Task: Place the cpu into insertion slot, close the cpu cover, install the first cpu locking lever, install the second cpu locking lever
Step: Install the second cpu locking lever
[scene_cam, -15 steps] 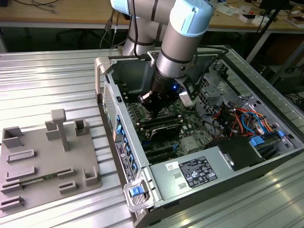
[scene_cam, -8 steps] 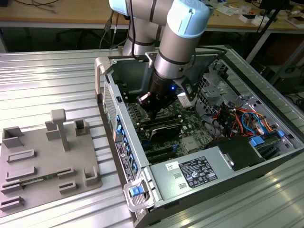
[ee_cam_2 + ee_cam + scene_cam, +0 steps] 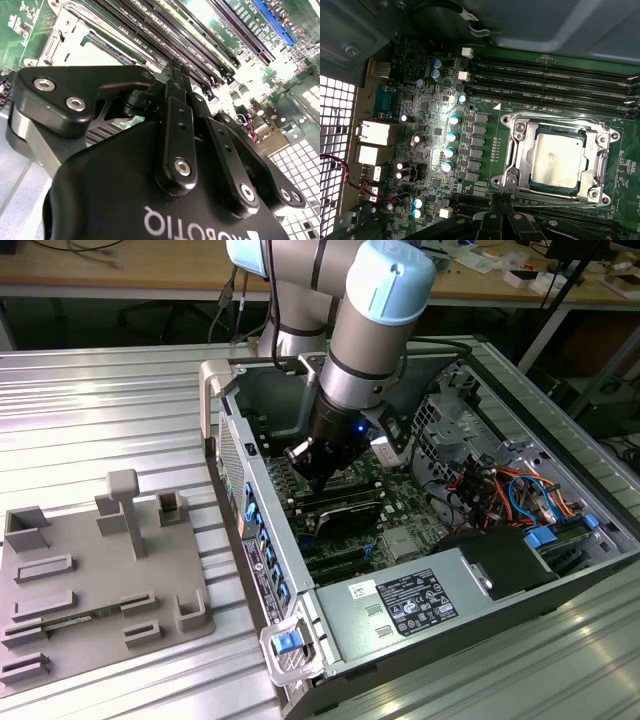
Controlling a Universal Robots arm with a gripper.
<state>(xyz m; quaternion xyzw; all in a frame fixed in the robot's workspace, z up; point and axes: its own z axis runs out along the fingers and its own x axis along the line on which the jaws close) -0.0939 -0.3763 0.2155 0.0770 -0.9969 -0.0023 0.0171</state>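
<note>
**CPU seated and cover down, fingers closed above the socket edge**

While the arm hangs inside the open computer case (image 3: pixel 330 570), the scene can be read across the exterior view from its left. A grey fixture tray (image 3: pixel 100 580) is seen near the table's (image 3: pixel 90 410) left edge, with nothing of the task in it. To its right the case lies on its side, and the gripper (image 3: pixel 318 478) is lowered over the green motherboard (image 3: pixel 350 480), near the case's middle.

In the first wrist view the cpu (image 3: pixel 555 161) is seen lying flat in the insertion slot (image 3: pixel 536 186), its pale metal face upward, and the cpu cover (image 3: pixel 512 150) appears folded down around it as a silvery frame. Whether the locking levers are latched cannot be told. The fingers (image 3: pixel 175 82) are drawn together with nothing between them, their tips just beside the socket's edge nearest the long black memory slots (image 3: pixel 200 45).

The cpu is judged light, stiff and fragile, best taken by its edges only. The cover is thin stiff sheet metal; the levers are judged springy wire, best pushed at their free ends.
</note>
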